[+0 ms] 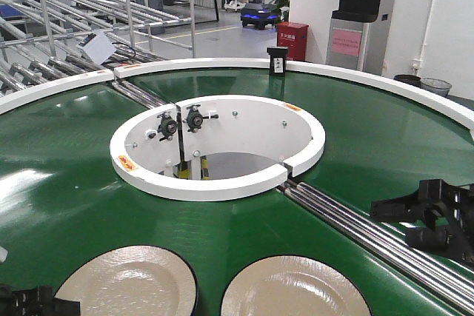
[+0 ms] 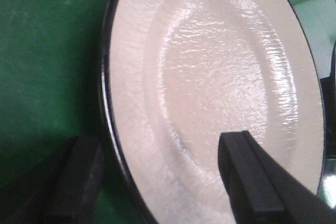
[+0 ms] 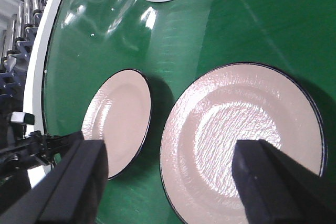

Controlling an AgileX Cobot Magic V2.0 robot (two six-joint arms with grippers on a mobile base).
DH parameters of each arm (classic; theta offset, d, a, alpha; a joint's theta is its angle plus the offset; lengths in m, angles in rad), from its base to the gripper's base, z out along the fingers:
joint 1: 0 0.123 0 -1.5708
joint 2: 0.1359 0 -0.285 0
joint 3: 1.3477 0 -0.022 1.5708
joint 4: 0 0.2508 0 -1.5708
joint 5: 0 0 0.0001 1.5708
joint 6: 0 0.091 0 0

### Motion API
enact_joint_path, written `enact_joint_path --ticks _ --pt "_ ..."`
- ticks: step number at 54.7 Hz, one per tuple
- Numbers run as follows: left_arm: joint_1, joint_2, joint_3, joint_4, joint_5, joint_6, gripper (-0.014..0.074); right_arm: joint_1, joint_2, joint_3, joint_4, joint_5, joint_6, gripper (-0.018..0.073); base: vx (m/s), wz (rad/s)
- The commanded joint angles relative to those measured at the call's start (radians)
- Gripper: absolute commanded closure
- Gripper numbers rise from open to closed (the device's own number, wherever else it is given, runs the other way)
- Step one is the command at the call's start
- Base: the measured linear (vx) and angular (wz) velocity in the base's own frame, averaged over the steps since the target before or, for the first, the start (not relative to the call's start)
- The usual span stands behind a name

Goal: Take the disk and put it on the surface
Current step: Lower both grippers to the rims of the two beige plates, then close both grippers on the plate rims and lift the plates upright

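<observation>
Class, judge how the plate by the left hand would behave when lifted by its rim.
The plate is probably stiff: it looks like hard glazed ware. Its glossy face suggests a slippery grip. Lying flat on the belt, it likely slides rather than rolls.

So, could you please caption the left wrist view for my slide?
Left gripper, open, straddles the dark rim of a cream plate on the green conveyor belt.

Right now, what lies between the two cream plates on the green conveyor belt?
Nothing: only a narrow strip of bare green belt separates the left plate from the right plate. The front and right wrist views show it.
</observation>
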Motion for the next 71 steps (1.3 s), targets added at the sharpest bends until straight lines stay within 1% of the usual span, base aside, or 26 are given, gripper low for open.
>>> enact_joint_path --ticks 1,4,9,14,18,20,22,24,25,28,32,40,43,46,53,58,62,66,71 --pt "-0.006 -0.007 -0.025 -0.085 0.047 0.027 0.004 -0.005 -0.02 -0.034 0.076 -0.015 -0.027 0.0017 0.0 0.0" --pt "-0.007 0.01 -0.025 -0.11 0.058 0.042 0.0045 -0.005 -0.02 -0.034 0.083 -0.012 -0.036 0.0017 0.0 0.0" --pt "-0.023 0.039 -0.025 -0.176 0.106 0.085 0.0077 -0.005 -0.02 -0.034 0.082 -0.012 -0.036 0.0017 0.0 0.0" --pt "-0.047 0.066 -0.025 -0.232 0.136 0.113 0.0156 -0.005 -0.02 -0.034 0.082 -0.012 -0.036 0.0017 0.0 0.0" --pt "-0.057 0.084 -0.026 -0.253 0.142 0.119 0.0273 -0.005 -0.02 -0.034 0.082 -0.012 -0.036 0.0017 0.0 0.0" --pt "-0.059 0.088 -0.026 -0.261 0.148 0.119 0.0355 -0.005 -0.02 -0.034 0.082 -0.012 -0.036 0.0017 0.0 0.0" --pt "-0.059 0.093 -0.026 -0.265 0.153 0.119 0.045 -0.005 -0.02 -0.034 0.082 -0.012 -0.036 0.0017 0.0 0.0" --pt "-0.059 0.094 -0.026 -0.27 0.157 0.119 0.0568 -0.005 -0.02 -0.034 0.081 -0.012 -0.036 0.0017 0.0 0.0" --pt "-0.059 0.094 -0.026 -0.272 0.162 0.119 0.0606 -0.006 -0.02 -0.034 0.08 -0.013 -0.036 0.0017 0.0 0.0" --pt "-0.055 0.093 -0.026 -0.291 0.176 0.119 0.0606 -0.008 -0.02 -0.034 0.072 -0.017 -0.036 0.0017 0.0 0.0" --pt "-0.047 0.085 -0.026 -0.331 0.223 0.119 0.0605 -0.008 -0.02 -0.034 0.043 -0.027 -0.031 0.0017 0.0 0.0" --pt "-0.011 0.027 -0.026 -0.424 0.309 0.116 0.0603 -0.008 -0.01 -0.034 -0.09 -0.068 0.032 0.0017 0.0 0.0" --pt "0.008 -0.009 -0.038 -0.419 0.322 0.091 0.0601 -0.008 0.008 -0.034 -0.132 -0.075 0.047 0.0017 0.0 0.0" --pt "0.023 -0.05 -0.058 -0.418 0.328 0.048 0.06 -0.008 0.034 -0.034 -0.153 -0.076 0.052 0.0017 0.0 0.0" --pt "0.046 -0.138 -0.13 -0.421 0.329 -0.063 0.0597 -0.008 0.135 -0.034 -0.153 -0.092 0.024 0.0017 0.0 0.0" --pt "0.048 -0.19 -0.19 -0.421 0.327 -0.118 0.0597 -0.008 0.224 -0.034 -0.149 -0.103 -0.01 0.0017 0.0 0.0" --pt "0.048 -0.216 -0.233 -0.419 0.326 -0.144 0.0597 -0.008 0.289 -0.034 -0.131 -0.104 -0.029 0.0017 0.0 0.0" --pt "0.048 -0.231 -0.261 -0.419 0.325 -0.169 0.0597 -0.006 0.355 -0.034 -0.093 -0.103 -0.074 0.0017 0.0 0.0" --pt "0.048 -0.234 -0.28 -0.419 0.324 -0.192 0.0597 -0.006 0.422 -0.034 -0.038 -0.101 -0.105 0.0017 0.0 0.0"
